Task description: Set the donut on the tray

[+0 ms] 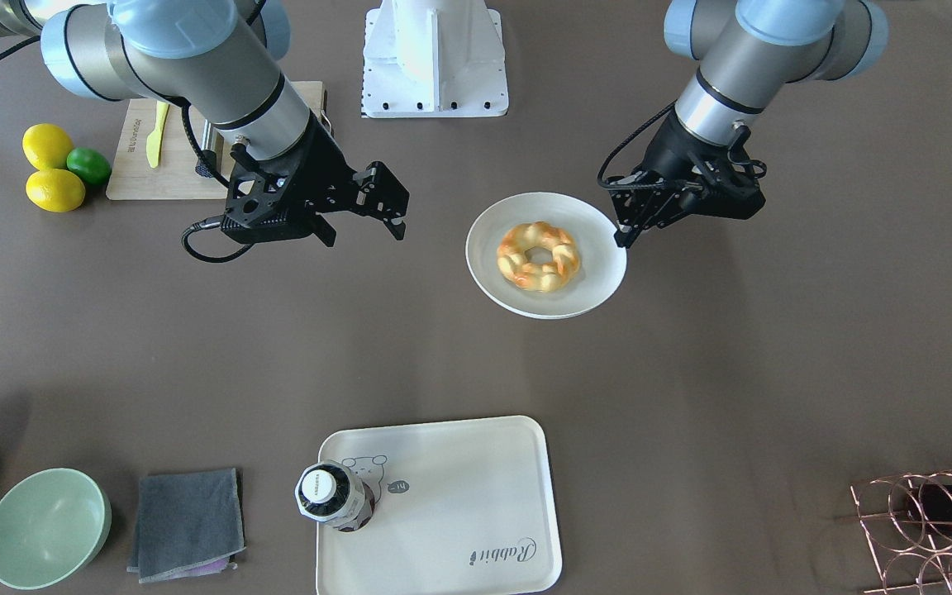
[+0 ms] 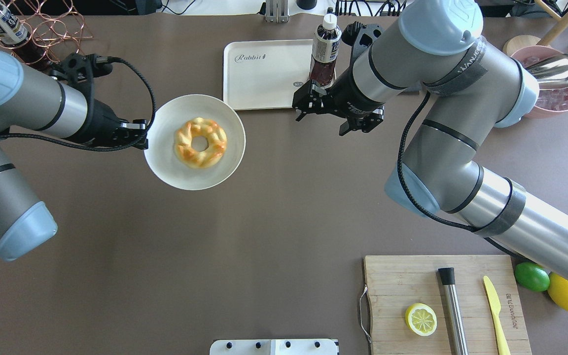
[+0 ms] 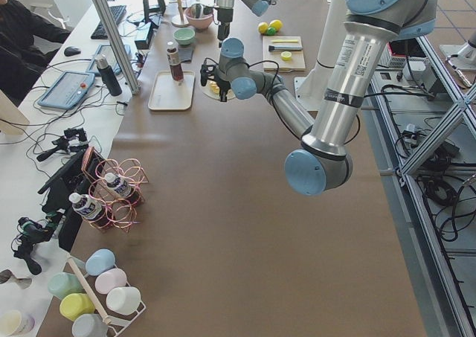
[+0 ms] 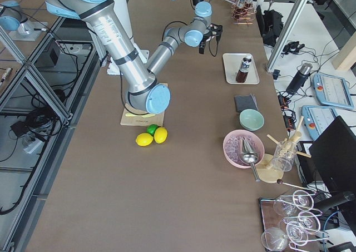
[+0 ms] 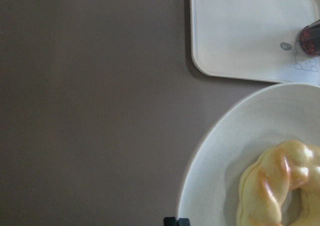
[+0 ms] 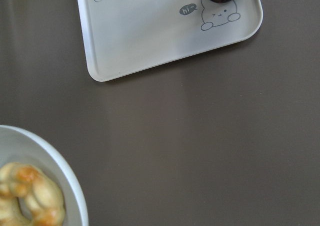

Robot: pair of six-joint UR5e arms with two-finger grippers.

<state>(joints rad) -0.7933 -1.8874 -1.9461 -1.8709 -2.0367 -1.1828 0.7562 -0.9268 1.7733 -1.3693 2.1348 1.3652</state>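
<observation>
The donut (image 1: 538, 256), a braided yellow ring with browned patches, lies on a round off-white plate (image 1: 600, 268). My left gripper (image 1: 623, 237) is shut on the plate's rim; the overhead view shows it at the plate's (image 2: 165, 153) left edge, with the donut (image 2: 200, 143) in the middle. The cream tray (image 1: 476, 487) with "Rabbit" script lies apart from the plate, across the table from me. My right gripper (image 1: 364, 235) is open and empty, hovering to the right of the plate. Both wrist views show the donut (image 5: 280, 186) (image 6: 30, 191) and the tray (image 5: 240, 31) (image 6: 145, 36).
A dark drink bottle (image 1: 329, 496) stands on the tray's corner. A wooden cutting board (image 2: 412, 286) holds a lemon slice (image 2: 421, 319), a steel rod and a yellow knife. Lemons and a lime (image 1: 88, 165), a green bowl (image 1: 46, 529), a grey cloth (image 1: 187, 522) and a copper rack (image 1: 939, 529) stand around.
</observation>
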